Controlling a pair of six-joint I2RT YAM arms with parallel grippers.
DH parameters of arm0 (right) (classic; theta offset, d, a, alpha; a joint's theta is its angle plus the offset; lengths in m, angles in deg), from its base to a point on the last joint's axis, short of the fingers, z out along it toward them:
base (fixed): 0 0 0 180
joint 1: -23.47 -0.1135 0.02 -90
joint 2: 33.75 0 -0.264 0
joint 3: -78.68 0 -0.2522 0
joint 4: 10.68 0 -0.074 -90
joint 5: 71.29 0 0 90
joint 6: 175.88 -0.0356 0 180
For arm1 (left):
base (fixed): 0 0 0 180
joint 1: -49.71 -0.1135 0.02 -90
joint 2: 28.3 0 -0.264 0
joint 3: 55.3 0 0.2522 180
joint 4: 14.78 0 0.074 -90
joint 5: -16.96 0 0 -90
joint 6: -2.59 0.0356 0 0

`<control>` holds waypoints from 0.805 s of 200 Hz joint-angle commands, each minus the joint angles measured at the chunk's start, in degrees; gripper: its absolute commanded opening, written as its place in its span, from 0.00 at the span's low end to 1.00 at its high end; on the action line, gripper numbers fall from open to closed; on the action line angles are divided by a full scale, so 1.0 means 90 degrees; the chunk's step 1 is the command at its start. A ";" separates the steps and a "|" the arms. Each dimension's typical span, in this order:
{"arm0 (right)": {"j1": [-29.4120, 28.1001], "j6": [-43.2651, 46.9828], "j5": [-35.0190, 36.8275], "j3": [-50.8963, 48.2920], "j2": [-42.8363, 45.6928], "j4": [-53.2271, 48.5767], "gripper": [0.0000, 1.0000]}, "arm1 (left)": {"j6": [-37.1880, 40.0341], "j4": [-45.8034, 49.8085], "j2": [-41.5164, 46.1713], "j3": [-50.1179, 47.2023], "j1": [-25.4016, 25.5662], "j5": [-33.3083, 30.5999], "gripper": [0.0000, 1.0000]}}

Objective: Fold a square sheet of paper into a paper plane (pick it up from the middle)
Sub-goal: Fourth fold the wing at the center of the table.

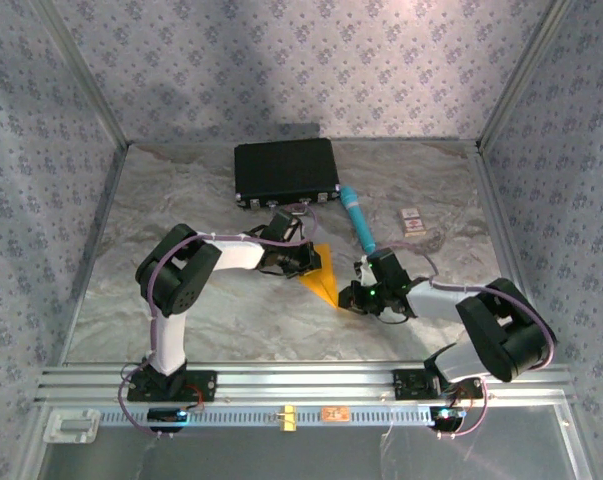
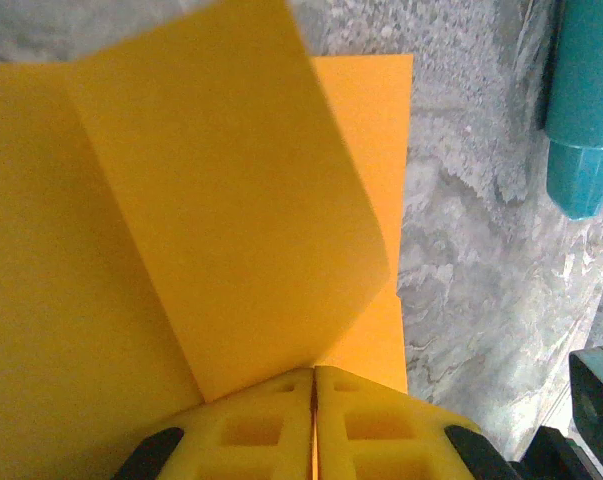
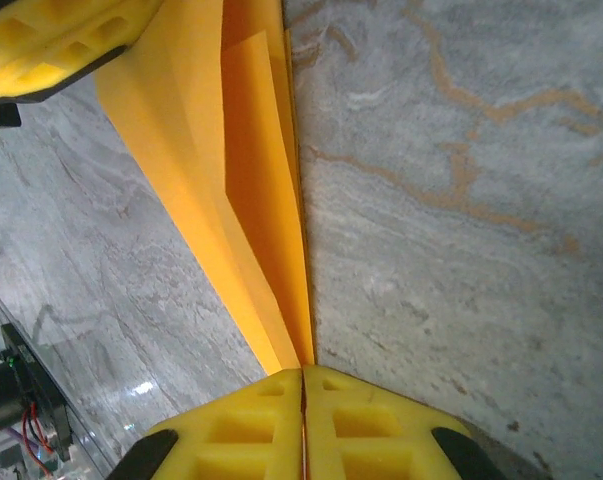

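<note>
Nearest: right gripper [image 3: 303, 382] pinching pointed tip of square sheet of paper [image 1: 321, 274], partly folded, lying mid-desk [image 1: 231, 315]. left gripper [image 2: 313, 385] pinching raised flap. Best handling, likely: anchoring tip, lowering flap squarely before creasing.

The paper [image 2: 211, 220] is a plain, bright orange-yellow, darker in the shade of its folds. The left end effector [image 2: 313, 374] and right end effector [image 3: 303, 374] are yellow with black edging. The tabletop [image 1: 231, 310] is grey and marble-patterned, with pale swirls and thin tan veins. The case [image 1: 285, 170] is black and the tube [image 1: 358, 220] is teal. The walls [image 1: 281, 60] are pale lilac-grey with a small repeating floral print. The arms [image 1: 166, 335] are black and white.
</note>
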 commanded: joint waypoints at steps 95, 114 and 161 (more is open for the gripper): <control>-0.0158 -0.0100 0.0440 -0.0217 0.0254 -0.1764 0.09 | 0.0124 0.0380 -0.0160 -0.0131 -0.0048 -0.0255 0.10; -0.0161 -0.0092 0.0424 -0.0232 0.0254 -0.1770 0.07 | 0.0133 0.0370 -0.0159 -0.0131 -0.0048 -0.0236 0.09; -0.0189 -0.0019 0.0471 -0.0128 0.0292 -0.1952 0.08 | 0.0128 0.0302 -0.0170 -0.0189 -0.0041 -0.0185 0.09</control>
